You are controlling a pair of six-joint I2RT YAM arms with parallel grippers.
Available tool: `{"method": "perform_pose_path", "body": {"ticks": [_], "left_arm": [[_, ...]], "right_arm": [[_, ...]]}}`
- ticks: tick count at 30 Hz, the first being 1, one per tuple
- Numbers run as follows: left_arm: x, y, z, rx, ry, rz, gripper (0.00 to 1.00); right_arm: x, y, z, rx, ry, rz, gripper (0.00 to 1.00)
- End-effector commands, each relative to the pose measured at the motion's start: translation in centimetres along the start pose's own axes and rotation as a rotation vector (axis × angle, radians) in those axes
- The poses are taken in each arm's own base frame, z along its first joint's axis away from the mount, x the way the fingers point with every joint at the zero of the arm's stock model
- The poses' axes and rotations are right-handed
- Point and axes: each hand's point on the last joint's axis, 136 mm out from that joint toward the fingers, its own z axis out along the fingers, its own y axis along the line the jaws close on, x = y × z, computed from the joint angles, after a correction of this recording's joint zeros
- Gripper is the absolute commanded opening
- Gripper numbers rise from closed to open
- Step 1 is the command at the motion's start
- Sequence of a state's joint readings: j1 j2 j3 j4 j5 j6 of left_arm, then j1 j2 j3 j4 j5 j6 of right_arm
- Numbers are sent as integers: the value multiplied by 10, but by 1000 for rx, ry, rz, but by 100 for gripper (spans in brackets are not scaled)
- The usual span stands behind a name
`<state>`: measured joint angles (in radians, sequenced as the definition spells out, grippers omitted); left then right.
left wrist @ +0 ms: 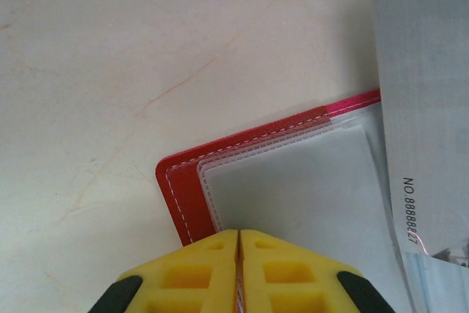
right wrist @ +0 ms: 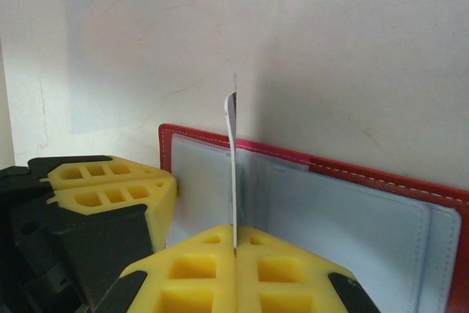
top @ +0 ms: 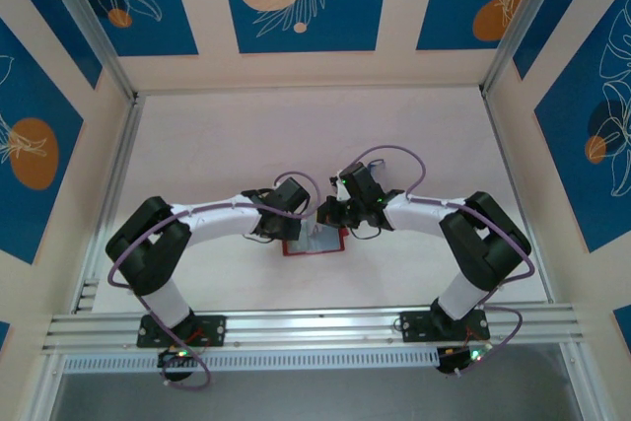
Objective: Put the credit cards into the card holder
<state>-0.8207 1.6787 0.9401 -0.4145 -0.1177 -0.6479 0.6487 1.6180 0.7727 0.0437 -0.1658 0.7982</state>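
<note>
Toward the near edge of the worktop (top: 246, 135), midway along it, the red card holder (right wrist: 366, 179) lies open, a stitched rim around pale, glossy clear sleeves. My right gripper (right wrist: 236, 243) is clamped on a grey credit card (right wrist: 231, 159), which stands on edge above the sleeves. It looks thin, light, slick and slightly springy, so it is best gripped by one short edge. My left gripper (left wrist: 239, 243) is closed at the holder's corner; I cannot tell whether it pinches a sleeve.
</note>
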Motion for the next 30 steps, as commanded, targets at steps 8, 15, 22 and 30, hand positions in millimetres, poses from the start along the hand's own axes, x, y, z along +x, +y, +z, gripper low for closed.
{"method": "perform_pose_path", "body": {"ticks": [8,15,22,30], "left_arm": [[26,11,11,-44,75,6,9],[26,11,10,-41,74,5,9],[27,12,11,-44,76,6,9],[28,13,11,-43,78,4,9]], "right_arm": [[-2,23,-10,-20,-2,-36,0],[-2,19,-3,-3,10,-38,0],[-14,16,-8,18,-20,-57,0],[-21,10,-3,23,-23,-42,0]]}}
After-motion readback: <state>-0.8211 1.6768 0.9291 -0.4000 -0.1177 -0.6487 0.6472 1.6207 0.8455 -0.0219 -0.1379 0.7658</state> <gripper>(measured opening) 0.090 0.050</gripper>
